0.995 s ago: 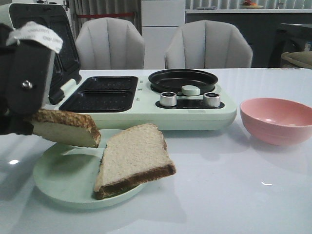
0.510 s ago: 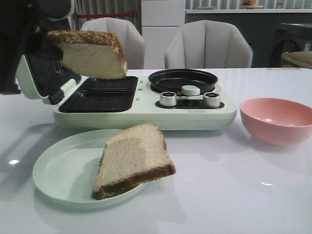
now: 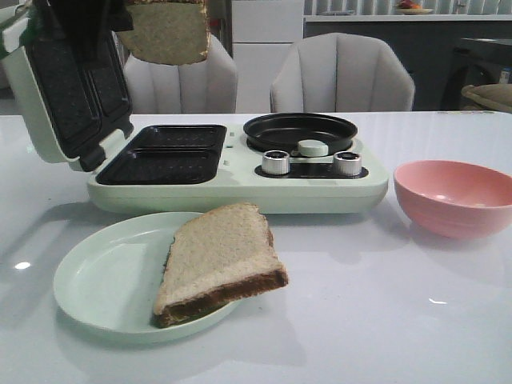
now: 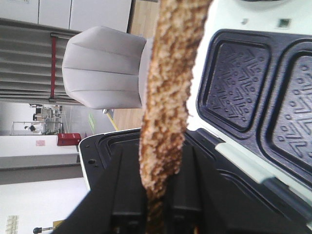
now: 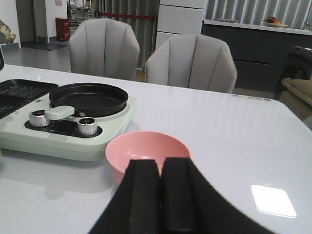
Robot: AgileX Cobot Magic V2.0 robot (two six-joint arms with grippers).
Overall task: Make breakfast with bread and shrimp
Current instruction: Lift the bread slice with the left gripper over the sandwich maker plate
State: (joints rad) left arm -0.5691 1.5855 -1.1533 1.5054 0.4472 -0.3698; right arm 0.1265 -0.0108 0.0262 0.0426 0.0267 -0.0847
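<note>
Glossy white table point(image 3: 384, 320) with two light grey padded chairs point(image 3: 342, 74) pulled up behind it, white cabinets point(image 3: 267, 32) and grey curtains point(image 5: 122, 12) further back, plus a dark counter point(image 5: 253, 41) off to the right.

Open pale green breakfast maker point(image 3: 240, 188), round green plate point(image 3: 96, 280), pink bowl point(image 3: 452, 196), 2 grey chairs point(image 3: 342, 74).

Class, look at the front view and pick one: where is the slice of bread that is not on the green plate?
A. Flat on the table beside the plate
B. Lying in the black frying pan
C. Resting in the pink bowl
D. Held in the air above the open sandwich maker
D: the left end effector grips the raised bread slice high above the open sandwich maker, clear of its plates.
</note>
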